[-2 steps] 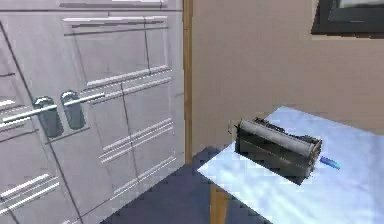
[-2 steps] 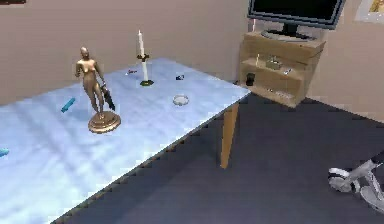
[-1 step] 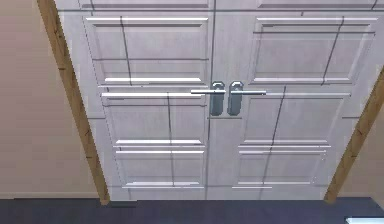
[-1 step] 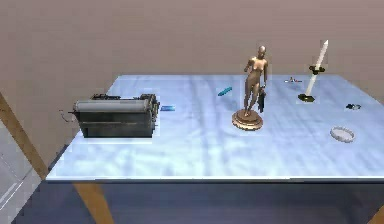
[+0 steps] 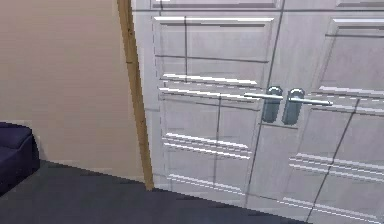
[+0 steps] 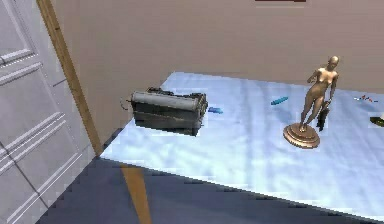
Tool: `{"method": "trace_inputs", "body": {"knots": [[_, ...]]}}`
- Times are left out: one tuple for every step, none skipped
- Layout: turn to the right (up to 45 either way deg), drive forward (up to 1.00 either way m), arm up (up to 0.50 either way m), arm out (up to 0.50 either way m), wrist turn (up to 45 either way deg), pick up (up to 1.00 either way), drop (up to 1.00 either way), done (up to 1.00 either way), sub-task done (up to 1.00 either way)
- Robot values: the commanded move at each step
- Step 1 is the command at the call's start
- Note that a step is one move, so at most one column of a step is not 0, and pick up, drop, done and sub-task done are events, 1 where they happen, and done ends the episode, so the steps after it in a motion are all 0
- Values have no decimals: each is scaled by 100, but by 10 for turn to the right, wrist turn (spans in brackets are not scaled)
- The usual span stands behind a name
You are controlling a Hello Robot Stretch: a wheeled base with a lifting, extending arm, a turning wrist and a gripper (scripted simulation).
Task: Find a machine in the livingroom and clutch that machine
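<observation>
Forward view takes in white panelled double doors (image 5: 230,100) with grey metal lever handles (image 5: 282,102), close ahead. In the arm side view a wide, pale blue surface (image 6: 230,160) serves as the landmark; one leaf of those doors stands just off the surface's left corner.

The task's thing, a dark grey box-shaped machine with a handle along its top (image 6: 168,110), sits upright on the surface near that left corner. A bronze statue of a standing figure on a round base (image 6: 312,100) stands toward the surface's right side. Two small blue oblong things (image 6: 278,101) lie around the surface's middle, toward its far edge.

Finding the machine looks done, by my judgement — reaching out and clutching it are still left. I cannot tell the tool's state.

No open container is on the surface — the machine's casing looks closed, and whatever is inside it is hidden.
</observation>
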Motion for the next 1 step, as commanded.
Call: {"method": "trace_inputs", "body": {"knots": [[0, 0, 50, 0, 0, 0, 0, 0, 0]]}}
